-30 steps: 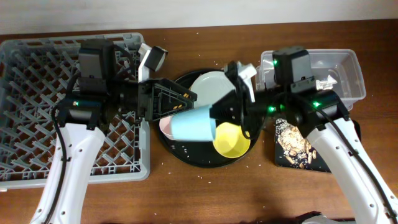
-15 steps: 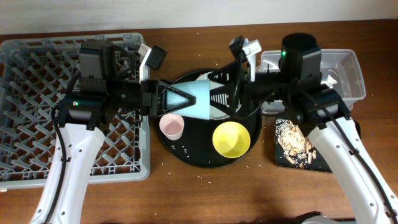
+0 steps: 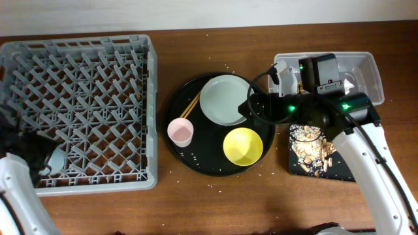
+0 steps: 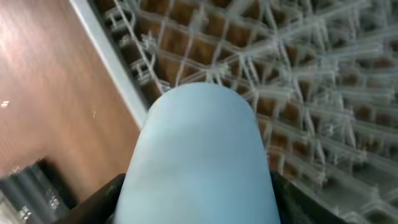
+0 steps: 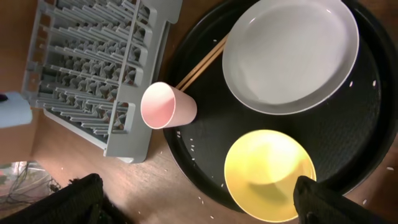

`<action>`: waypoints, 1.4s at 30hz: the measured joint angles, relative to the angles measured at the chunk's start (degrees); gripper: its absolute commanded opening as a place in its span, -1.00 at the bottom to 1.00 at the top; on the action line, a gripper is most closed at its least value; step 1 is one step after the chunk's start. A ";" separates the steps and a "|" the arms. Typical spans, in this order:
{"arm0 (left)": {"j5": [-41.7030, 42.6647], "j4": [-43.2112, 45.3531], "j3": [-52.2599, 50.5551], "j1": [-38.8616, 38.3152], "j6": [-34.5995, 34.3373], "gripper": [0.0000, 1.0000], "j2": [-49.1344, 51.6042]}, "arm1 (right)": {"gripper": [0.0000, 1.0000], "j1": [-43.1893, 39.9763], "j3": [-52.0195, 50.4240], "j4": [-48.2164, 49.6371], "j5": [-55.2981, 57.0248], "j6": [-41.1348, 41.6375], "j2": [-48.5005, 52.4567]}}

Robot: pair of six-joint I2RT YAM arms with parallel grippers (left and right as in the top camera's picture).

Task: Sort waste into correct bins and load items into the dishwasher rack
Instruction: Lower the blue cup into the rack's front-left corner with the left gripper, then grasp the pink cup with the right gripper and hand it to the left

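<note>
My left gripper [image 4: 199, 208] is shut on the light-blue cup [image 4: 202, 155], with a dark finger on each side of it. It hangs over the front-left corner of the grey dishwasher rack [image 3: 78, 98], where the light-blue cup [image 3: 57, 158] shows from overhead. My right gripper [image 5: 202, 205] stands open and empty above the round black tray [image 3: 196, 160], near the yellow bowl [image 5: 267, 174]. On that tray also sit the grey-green plate [image 3: 225, 99], the pink cup [image 3: 180, 132] and the chopsticks [image 3: 191, 106].
The clear tub [image 3: 369, 72] stands at the back right, partly under my right arm. In front of it lies the shallow black tray [image 3: 343, 171] with brownish food scraps [image 3: 310, 151]. Crumbs dot the wooden table around the round tray.
The two grippers met over the round tray with the blue cup. The right one let go and opened, pulling back right. The left one carried the cup to the rack's front-left corner.
</note>
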 measured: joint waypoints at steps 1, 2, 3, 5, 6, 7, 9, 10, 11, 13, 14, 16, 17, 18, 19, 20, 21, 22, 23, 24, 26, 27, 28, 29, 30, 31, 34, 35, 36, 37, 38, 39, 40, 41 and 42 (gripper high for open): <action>-0.76 2.49 -2.97 2.16 -0.50 -0.06 1.18 | 0.97 0.00 0.00 -0.07 0.17 0.02 0.00; -0.52 4.33 -4.66 4.28 -0.92 0.11 2.62 | 0.97 0.00 0.00 -0.04 0.22 0.04 0.00; -0.04 5.03 -5.62 6.58 -1.14 0.26 4.81 | 0.97 0.00 0.00 -0.02 0.35 0.04 0.00; 0.39 6.67 -6.08 7.26 -1.36 0.33 7.96 | 0.97 0.00 0.00 -0.17 0.37 0.02 0.00; 0.63 9.16 -6.08 7.26 -1.68 0.33 10.56 | 0.97 0.00 0.00 -0.17 0.37 0.02 0.00; 1.27 9.57 -6.12 7.26 -1.79 0.33 13.62 | 0.97 0.00 0.00 -0.39 0.37 0.02 0.00; 3.15 9.73 -6.14 7.19 -1.79 0.34 16.41 | 0.97 0.00 0.00 -0.74 0.37 0.02 0.00; 3.80 9.35 -6.19 7.10 -1.77 0.34 17.18 | 0.97 0.00 0.00 -0.85 0.37 0.00 0.00; 4.50 9.55 -6.23 7.15 -1.79 0.33 17.75 | 0.97 0.00 0.00 -0.87 0.37 0.04 0.00; 5.44 9.97 -6.23 7.17 -1.77 0.33 18.05 | 0.97 0.00 0.00 -0.87 0.37 0.02 0.00; 6.29 10.05 -6.23 7.21 -1.66 0.45 18.05 | 0.97 0.00 0.00 -0.87 0.37 0.02 0.00; 9.79 10.40 -6.23 7.43 -1.14 0.92 18.05 | 0.97 0.00 0.00 -0.90 0.37 0.00 0.00; 11.61 10.38 -6.23 7.43 -0.74 0.94 18.05 | 0.97 0.00 0.00 -1.07 0.37 0.04 0.00; 14.14 10.40 -6.23 7.43 -0.79 0.94 18.08 | 0.97 0.00 0.00 -1.44 0.37 0.02 0.00; 16.59 10.38 -6.23 7.76 -0.63 0.94 18.08 | 0.97 0.00 0.00 -1.51 0.37 0.02 0.00; 18.14 10.36 -6.23 8.50 -0.63 0.94 18.08 | 0.97 0.00 0.00 -1.55 0.37 0.04 0.00; 20.15 9.79 -6.23 10.49 -0.59 0.94 18.08 | 0.97 0.00 0.00 -1.57 0.37 0.02 0.00; 21.46 9.64 -6.23 11.08 0.11 0.95 17.88 | 0.97 0.00 0.00 -1.29 0.37 0.02 0.00; 22.45 9.31 -6.21 10.95 1.81 0.95 15.98 | 0.97 0.00 0.00 -0.76 0.37 0.02 0.00; 22.71 9.09 -5.97 10.69 2.64 0.95 13.79 | 0.97 0.33 0.00 -0.50 0.39 -0.02 0.00; 22.32 8.92 -1.55 7.21 4.57 0.95 1.77 | 0.80 6.91 0.00 -0.15 0.57 -2.29 1.51; 20.65 9.09 -1.14 5.33 4.92 0.94 -0.57 | 0.74 9.31 0.02 0.85 2.12 -2.67 2.58; 18.16 8.92 -1.09 1.09 5.46 0.94 -3.87 | 0.68 14.10 0.02 2.32 3.50 -2.47 5.40; 17.11 8.85 -0.98 -2.80 6.38 0.94 -6.91 | 0.59 18.60 0.00 4.09 5.11 -1.75 9.86; 15.96 8.79 -0.94 -5.62 8.07 0.93 -8.83 | 0.56 20.17 0.00 5.77 6.29 -1.05 12.68; 15.52 8.72 -0.87 -8.02 10.01 0.93 -9.25 | 0.47 21.62 -0.02 10.21 7.43 -0.09 16.76; 16.83 9.31 -0.81 -19.67 17.03 0.93 -9.42 | 0.34 23.32 -0.22 19.69 8.90 1.81 26.08; 17.14 9.25 -0.81 -22.91 18.60 0.93 -9.42 | 0.00 23.37 -0.28 22.51 9.20 2.23 27.80; 17.33 9.16 -0.81 -25.81 20.28 0.93 -9.42 | -0.54 23.34 -0.31 25.44 9.42 2.49 29.42; 17.31 9.33 -0.81 -28.50 21.86 0.93 -9.42 | -0.83 23.37 -0.31 25.86 11.30 3.72 31.06; 17.31 9.35 -0.81 -31.08 22.86 0.96 -9.38 | -0.92 23.32 -0.26 24.81 12.50 4.55 32.76; 17.70 9.33 -0.81 -32.98 23.61 0.98 -9.20 | -0.92 23.02 -0.28 23.71 12.33 5.20 33.79; 18.49 9.38 -0.81 -33.20 23.93 0.98 -8.83 | -0.92 22.05 -0.31 23.54 9.94 5.49 33.57; 20.90 10.23 -0.81 -33.20 24.11 0.98 -7.93 | -0.92 20.76 -0.31 22.71 7.96 5.64 32.68; 23.58 10.88 -0.81 -33.20 24.28 0.98 -6.91 | -0.92 19.50 -0.33 20.94 7.04 5.60 31.04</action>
